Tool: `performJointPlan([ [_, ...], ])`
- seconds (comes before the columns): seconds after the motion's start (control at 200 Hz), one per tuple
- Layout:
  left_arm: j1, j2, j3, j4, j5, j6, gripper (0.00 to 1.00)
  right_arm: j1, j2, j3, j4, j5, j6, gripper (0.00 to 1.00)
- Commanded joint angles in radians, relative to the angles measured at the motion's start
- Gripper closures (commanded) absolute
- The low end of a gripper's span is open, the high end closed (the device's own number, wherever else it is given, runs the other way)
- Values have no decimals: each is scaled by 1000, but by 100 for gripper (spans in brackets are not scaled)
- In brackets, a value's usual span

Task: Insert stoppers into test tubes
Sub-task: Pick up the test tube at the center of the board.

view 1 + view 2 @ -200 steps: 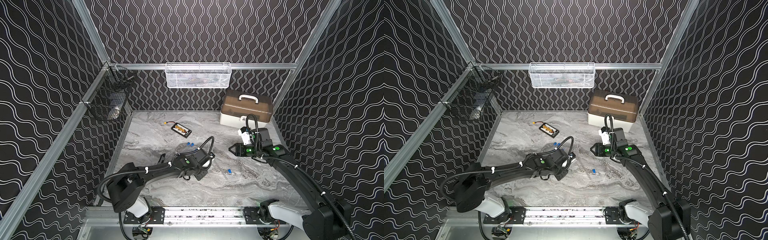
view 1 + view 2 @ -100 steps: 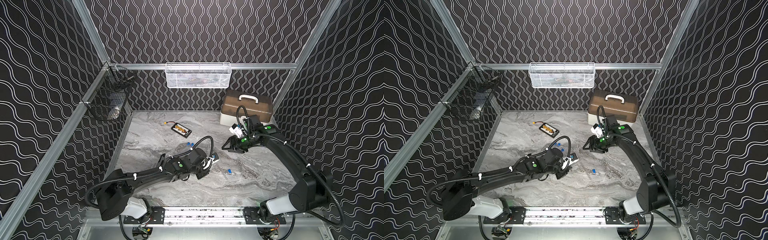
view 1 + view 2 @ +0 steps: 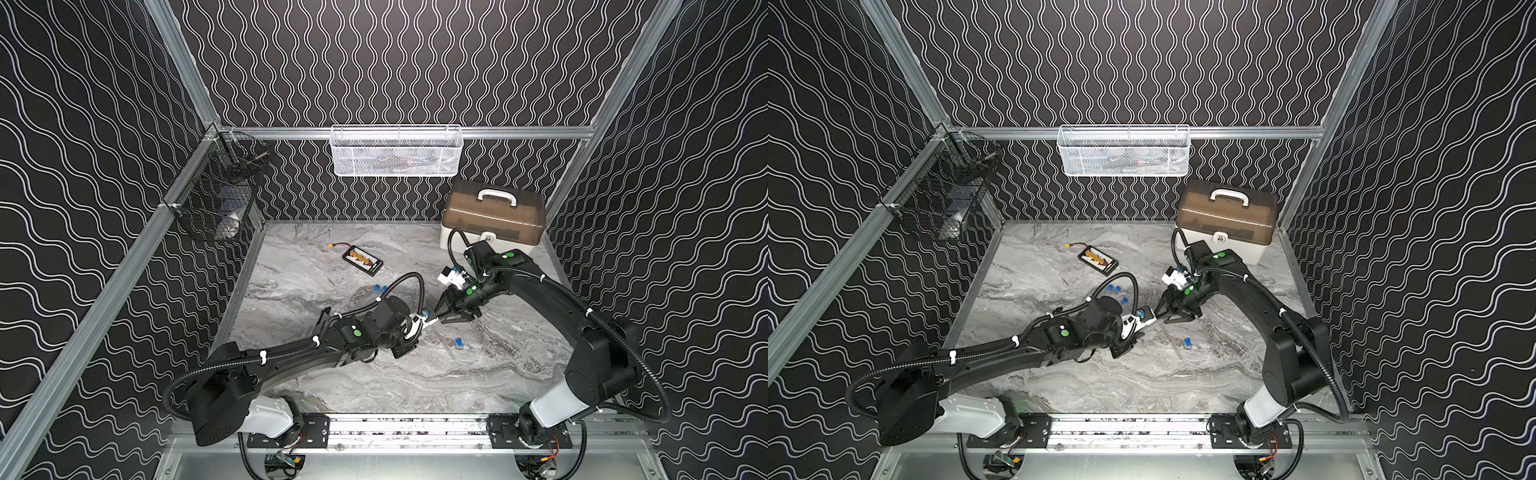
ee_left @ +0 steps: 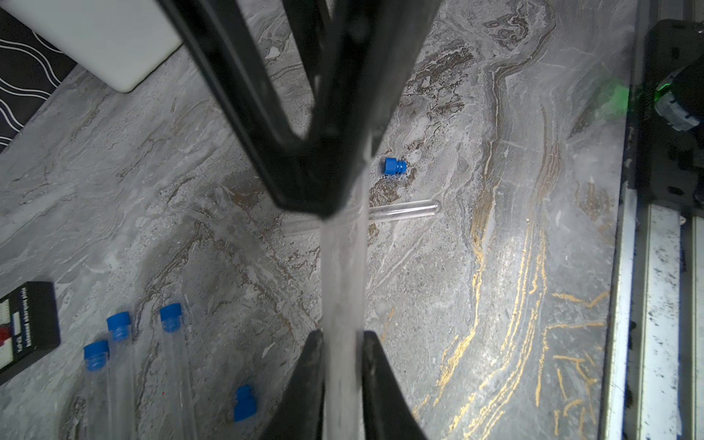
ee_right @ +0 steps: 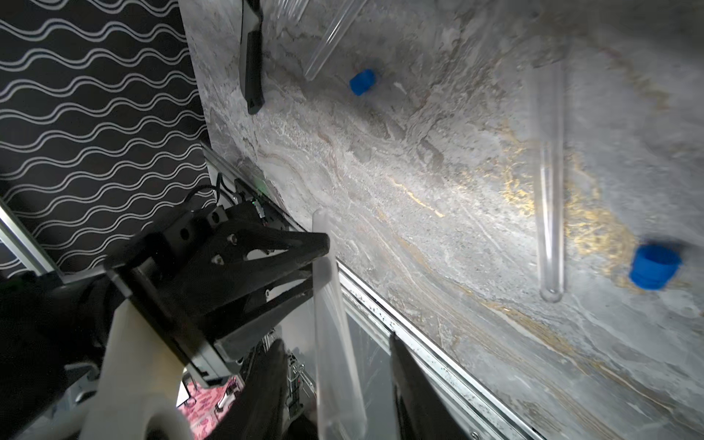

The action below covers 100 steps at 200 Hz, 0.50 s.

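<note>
Now | my left gripper (image 4: 341,335) pinches a test tube (image 4: 343,274) | my right gripper (image 5: 336,339) straddles its far end, jaws apart, hiding the tip | loose stopper (image 4: 395,166) and bare tube (image 4: 404,208) lie near on the marble (image 4: 495,304) | three capped tubes (image 4: 120,331) beside battery board (image 4: 26,320)

Blue stoppers (image 4: 395,166), clear tubes (image 4: 404,208)

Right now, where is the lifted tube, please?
In both wrist views the tube sits pinched in the left claw, its free end between the right claw's jaws.

Reached right with tube (image 4: 343,274) in left gripper (image 4: 341,335), swung right gripper (image 5: 337,339) in from box (image 3: 492,216), narrowed it around tube.
</note>
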Motion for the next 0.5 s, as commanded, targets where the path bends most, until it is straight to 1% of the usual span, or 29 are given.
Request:
performJointPlan([
  [0.0,0,-15,-6,29,-9,5,82,15,14,13,-33,-27,-22,61],
  [0.2,1,-22,-12,37,-8,8,82,19,16,16,-22,-22,-12,69],
  [0.36,0,-38,-21,47,-6,10,82,19,19,16,-18,-19,-7,71],
  [0.495,0,-43,-24,50,-3,11,82,19,21,19,-16,-19,-7,76],
])
